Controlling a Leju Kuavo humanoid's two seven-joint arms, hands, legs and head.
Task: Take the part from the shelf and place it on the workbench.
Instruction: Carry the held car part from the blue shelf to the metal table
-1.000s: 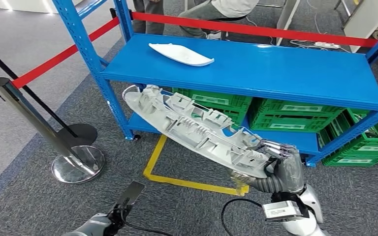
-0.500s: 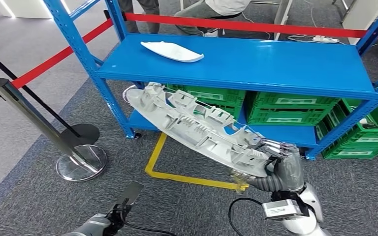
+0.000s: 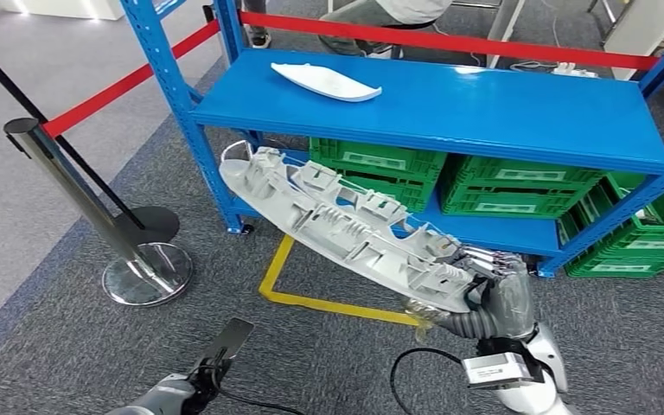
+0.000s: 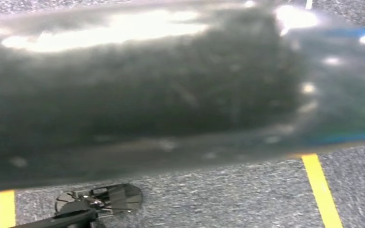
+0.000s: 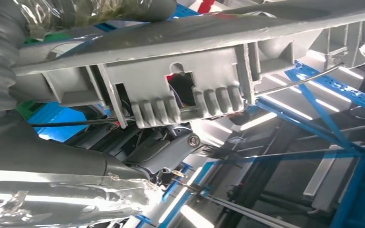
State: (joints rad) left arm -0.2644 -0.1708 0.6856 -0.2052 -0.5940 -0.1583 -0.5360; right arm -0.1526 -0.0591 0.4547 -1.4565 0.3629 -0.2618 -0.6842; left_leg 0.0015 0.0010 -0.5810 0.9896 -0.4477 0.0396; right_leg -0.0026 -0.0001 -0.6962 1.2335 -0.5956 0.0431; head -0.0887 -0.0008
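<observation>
Right hand (image 3: 494,290) grips the grey part (image 3: 346,226) — fingers wrapped round one end.

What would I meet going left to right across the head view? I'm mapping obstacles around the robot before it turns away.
Steel stanchion post → yellow floor tape → long grey part → right robot hand gripping its end → green crate at the far right.
</observation>
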